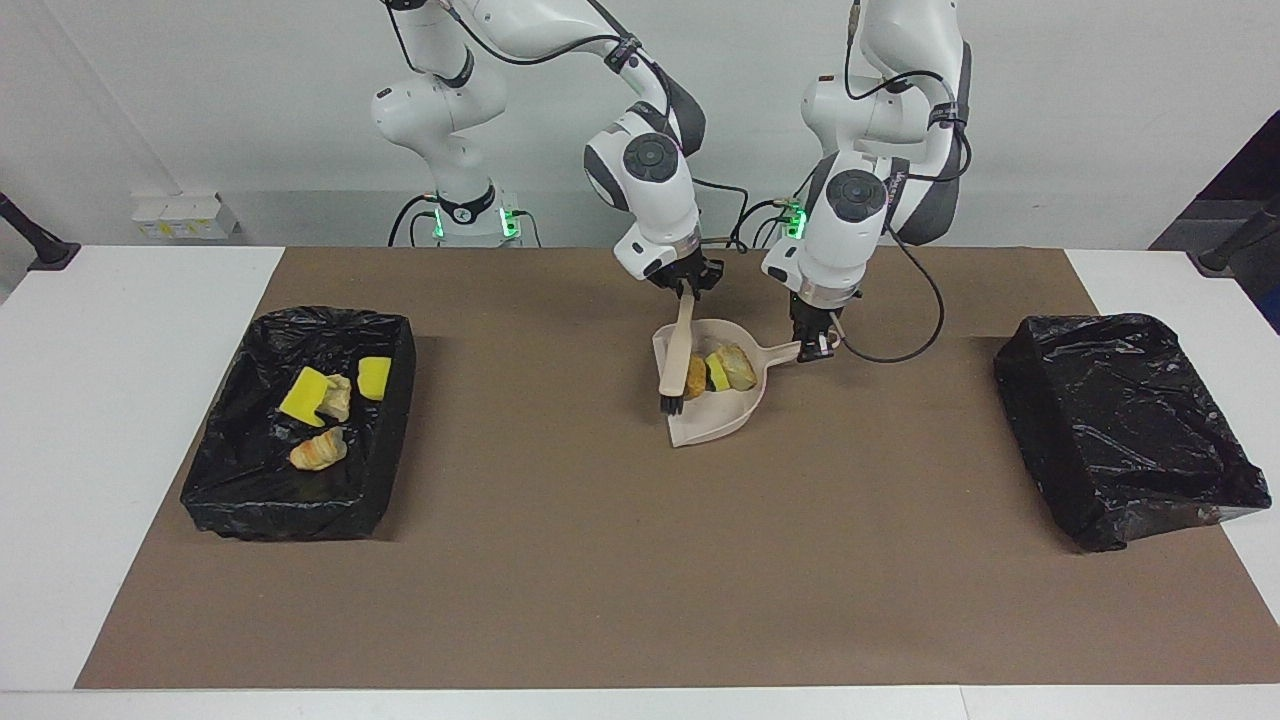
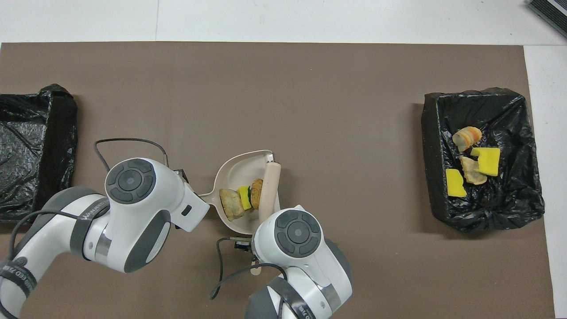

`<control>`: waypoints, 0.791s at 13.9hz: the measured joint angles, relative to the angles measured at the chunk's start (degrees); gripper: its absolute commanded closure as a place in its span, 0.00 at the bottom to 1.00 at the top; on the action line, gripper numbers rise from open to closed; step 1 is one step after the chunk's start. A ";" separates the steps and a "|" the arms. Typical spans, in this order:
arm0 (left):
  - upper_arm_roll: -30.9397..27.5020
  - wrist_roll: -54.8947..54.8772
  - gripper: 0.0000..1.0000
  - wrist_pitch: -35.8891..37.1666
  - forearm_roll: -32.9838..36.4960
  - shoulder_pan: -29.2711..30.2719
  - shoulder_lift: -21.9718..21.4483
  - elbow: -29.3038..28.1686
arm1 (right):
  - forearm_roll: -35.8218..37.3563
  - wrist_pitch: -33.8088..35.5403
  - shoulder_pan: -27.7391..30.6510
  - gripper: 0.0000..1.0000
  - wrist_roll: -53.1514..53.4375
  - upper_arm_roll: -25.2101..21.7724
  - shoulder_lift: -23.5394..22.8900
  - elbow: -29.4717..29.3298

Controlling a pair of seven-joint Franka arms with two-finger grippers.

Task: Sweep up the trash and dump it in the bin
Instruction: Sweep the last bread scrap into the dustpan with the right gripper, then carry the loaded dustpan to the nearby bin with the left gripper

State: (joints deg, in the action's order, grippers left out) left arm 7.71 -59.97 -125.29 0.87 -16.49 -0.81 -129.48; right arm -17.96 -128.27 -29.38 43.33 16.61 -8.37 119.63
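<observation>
The beige dustpan (image 1: 712, 420) (image 2: 241, 166) lies flat on the brown mat, and my left gripper (image 1: 815, 345) is shut on its handle. It holds three trash pieces in a row: an orange-brown piece (image 1: 695, 376) (image 2: 256, 193), a yellow sponge (image 1: 716, 372) (image 2: 243, 197) and a beige lump (image 1: 739, 368) (image 2: 230, 204). My right gripper (image 1: 686, 285) is shut on the handle of the beige brush (image 1: 678, 355) (image 2: 269, 188). The brush's bristles rest at the pan's open mouth, against the orange-brown piece. In the overhead view both grippers are hidden under their wrists.
A black-lined bin (image 1: 260, 335) (image 2: 432, 133) at the right arm's end of the table holds several scraps, yellow, beige and orange-brown. A second black-lined bin (image 1: 1120, 420) (image 2: 31, 150) sits at the left arm's end. A brown mat (image 1: 640, 560) covers the table.
</observation>
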 measured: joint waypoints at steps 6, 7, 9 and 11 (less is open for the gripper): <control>-0.09 -4.82 1.00 -1.92 -1.93 4.38 0.39 -0.21 | 0.52 6.04 1.05 1.00 -8.01 -0.69 3.63 -0.89; -0.15 -7.18 1.00 -2.11 -3.51 5.71 0.56 -0.21 | 1.45 7.41 1.20 1.00 -8.06 -0.69 4.07 -0.99; -0.29 -11.57 1.00 -2.36 -6.62 8.31 0.87 -0.20 | 2.73 10.04 1.21 1.00 -8.06 -0.68 4.32 -2.01; -0.36 -15.37 1.00 -2.58 -9.55 10.43 1.14 0.21 | 5.30 14.81 1.21 1.00 -8.07 -0.67 4.35 -4.66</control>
State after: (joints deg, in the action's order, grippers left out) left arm 7.35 -75.33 -127.87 -8.68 -6.06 0.34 -129.27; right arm -12.66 -113.46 -28.17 35.26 15.94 -4.02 114.97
